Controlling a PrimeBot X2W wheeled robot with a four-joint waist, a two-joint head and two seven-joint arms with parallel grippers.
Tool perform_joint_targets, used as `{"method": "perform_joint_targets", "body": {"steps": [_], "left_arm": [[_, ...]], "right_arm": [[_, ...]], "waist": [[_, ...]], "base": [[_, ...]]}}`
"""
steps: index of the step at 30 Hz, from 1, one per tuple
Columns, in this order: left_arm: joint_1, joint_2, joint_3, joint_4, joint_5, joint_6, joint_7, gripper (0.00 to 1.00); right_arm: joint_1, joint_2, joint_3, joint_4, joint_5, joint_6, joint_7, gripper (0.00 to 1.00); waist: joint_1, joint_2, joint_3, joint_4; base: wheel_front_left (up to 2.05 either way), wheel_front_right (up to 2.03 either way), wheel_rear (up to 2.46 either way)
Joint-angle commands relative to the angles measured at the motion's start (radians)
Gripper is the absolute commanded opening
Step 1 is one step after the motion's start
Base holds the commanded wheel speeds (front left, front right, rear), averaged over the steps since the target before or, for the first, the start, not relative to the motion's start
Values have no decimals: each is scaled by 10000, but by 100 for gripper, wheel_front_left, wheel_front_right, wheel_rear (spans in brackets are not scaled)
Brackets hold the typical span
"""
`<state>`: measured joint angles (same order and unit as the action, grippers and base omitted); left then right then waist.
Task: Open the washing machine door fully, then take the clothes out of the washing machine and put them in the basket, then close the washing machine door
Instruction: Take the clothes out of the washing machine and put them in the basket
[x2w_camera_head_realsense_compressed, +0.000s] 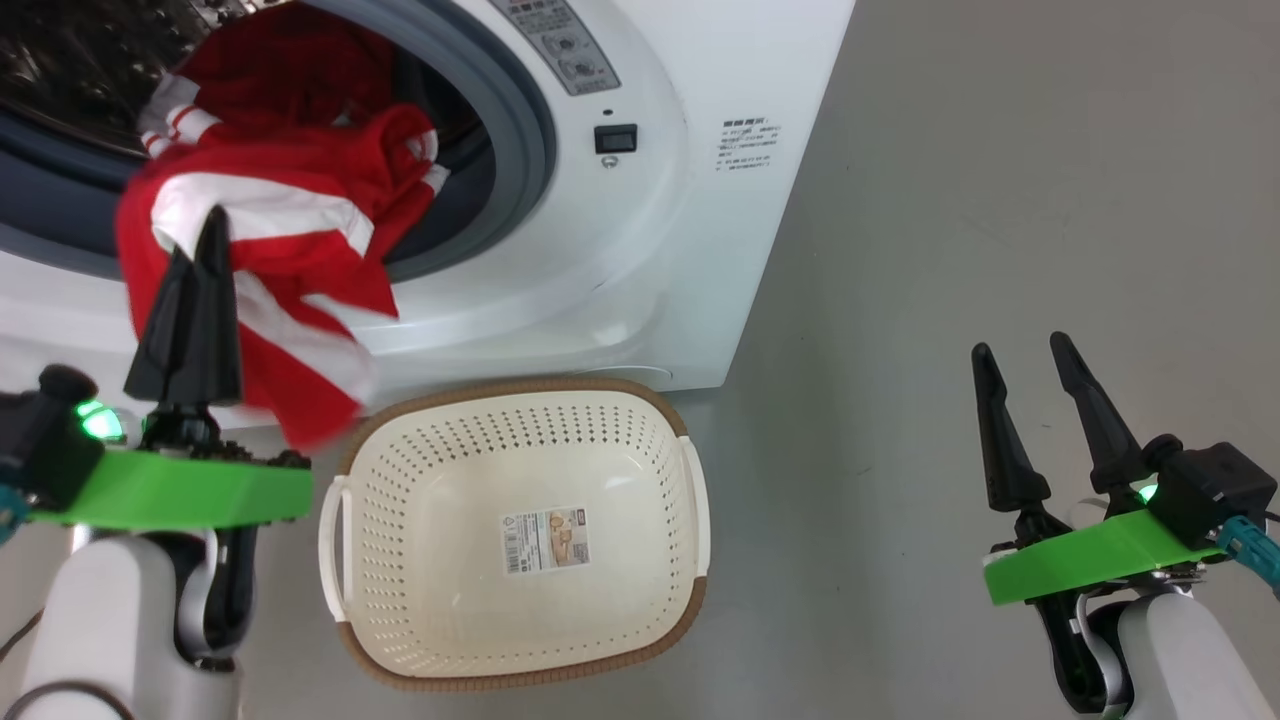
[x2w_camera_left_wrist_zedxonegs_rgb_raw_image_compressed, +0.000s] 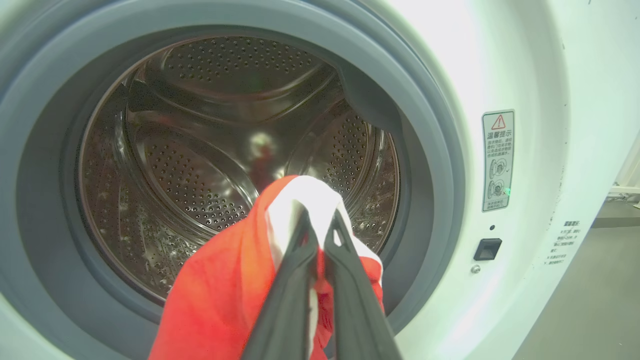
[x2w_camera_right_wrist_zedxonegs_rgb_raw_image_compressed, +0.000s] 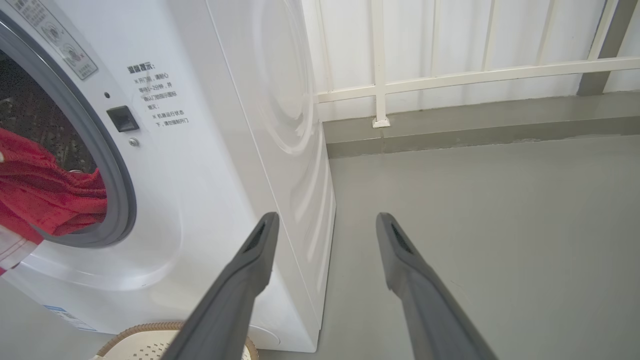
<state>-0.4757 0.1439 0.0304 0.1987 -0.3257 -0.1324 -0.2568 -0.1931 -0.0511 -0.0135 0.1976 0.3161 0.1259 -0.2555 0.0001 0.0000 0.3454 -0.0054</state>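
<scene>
The left gripper (x2w_camera_head_realsense_compressed: 214, 230), clamped on the clothes (x2w_camera_head_realsense_compressed: 290, 200), holds them half out of the washing machine (x2w_camera_head_realsense_compressed: 650, 250) mouth, draped over its lower lip. The basket (x2w_camera_head_realsense_compressed: 520, 385) sits empty just below, so the drop and the door closing remain. The right gripper (x2w_camera_head_realsense_compressed: 1022, 350) hangs with fingers apart over open floor (x2w_camera_head_realsense_compressed: 950, 200).

The clothes (x2w_camera_head_realsense_compressed: 290, 230) hang out of the washing machine (x2w_camera_head_realsense_compressed: 640, 250), my left pincer (x2w_camera_head_realsense_compressed: 215, 225) on them; basket (x2w_camera_head_realsense_compressed: 520, 386) on the floor (x2w_camera_head_realsense_compressed: 950, 250) before the machine; my right pincer (x2w_camera_head_realsense_compressed: 1020, 346) to its right.

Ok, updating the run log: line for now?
left gripper shut on clothes; clothes at washing machine mouth; right gripper open; basket empty
</scene>
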Motion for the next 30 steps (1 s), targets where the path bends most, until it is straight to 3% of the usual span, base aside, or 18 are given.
{"method": "perform_joint_targets", "body": {"steps": [1, 11, 15, 23, 30], "left_arm": [[228, 252, 404, -565, 92, 17, -49, 0], [1303, -173, 676, -2482, 130, 17, -49, 0], [1605, -288, 541, -2619, 78, 17, -49, 0], [1774, -336, -41, -1132, -77, 17, -49, 0], [1295, -217, -697, 1174, -237, 17, -49, 0]], "right_arm": [[147, 9, 174, -245, -54, 48, -63, 100], [215, 9, 167, -305, -68, 48, -63, 100], [174, 9, 166, -327, -64, 48, -63, 100], [-33, 9, 250, -349, -18, 48, -63, 100], [-236, 9, 390, -410, 58, 48, -63, 100]], "waist": [[-1, 0, -55, 19], [-1, 0, -33, 28], [-1, 0, 95, 29], [-1, 0, 457, -65], [-1, 0, 963, -216]], "base": [[0, 0, 0], [0, 0, 0], [0, 0, 0], [0, 0, 0], [0, 0, 0]]}}
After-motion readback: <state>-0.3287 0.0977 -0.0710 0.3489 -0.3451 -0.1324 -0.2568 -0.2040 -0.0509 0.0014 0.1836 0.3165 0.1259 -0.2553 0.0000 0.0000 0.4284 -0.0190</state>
